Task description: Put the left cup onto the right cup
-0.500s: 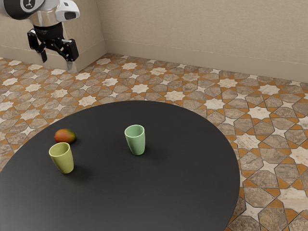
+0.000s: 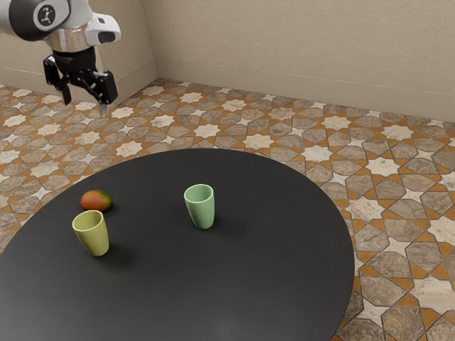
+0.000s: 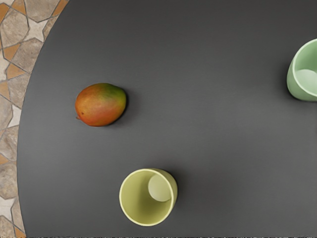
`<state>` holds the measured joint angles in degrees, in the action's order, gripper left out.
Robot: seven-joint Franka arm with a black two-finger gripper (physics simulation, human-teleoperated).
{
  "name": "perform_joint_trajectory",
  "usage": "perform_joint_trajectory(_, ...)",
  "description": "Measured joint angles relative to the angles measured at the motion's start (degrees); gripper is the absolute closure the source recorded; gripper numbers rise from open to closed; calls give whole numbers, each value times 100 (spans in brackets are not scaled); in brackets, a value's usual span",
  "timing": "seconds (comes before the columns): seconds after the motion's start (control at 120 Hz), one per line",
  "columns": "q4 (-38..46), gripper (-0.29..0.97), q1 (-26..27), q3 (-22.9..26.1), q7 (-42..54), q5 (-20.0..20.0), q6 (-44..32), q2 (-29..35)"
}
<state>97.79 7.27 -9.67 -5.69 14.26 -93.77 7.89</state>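
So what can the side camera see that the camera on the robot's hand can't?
The exterior view gives you the robot arm with its open gripper up high, plus the beige wall. The wrist view gives you a look straight down into the yellow-green cup, right to its round bottom. Both have the yellow-green cup, the green cup, the mango, the black table and the patterned floor.

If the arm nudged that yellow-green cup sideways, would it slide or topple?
Pushed near the rim, it would probably topple: the yellow-green cup stands upright on a base narrower than its rim. It looks empty, so likely light. Once down, its round tapered side might roll in a curve.
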Motion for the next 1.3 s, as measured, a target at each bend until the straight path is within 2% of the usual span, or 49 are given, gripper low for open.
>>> perform_joint_trajectory(0.542, 1192, 0, -43, -26, -108, -151, -309, 180)
perform_joint_trajectory(0.867, 2249, 0, -128, -34, -605, -303, -974, 392)
perform_joint_trajectory(1.3, 3078, 0, -327, -43, -1336, -349, -1883, 402)
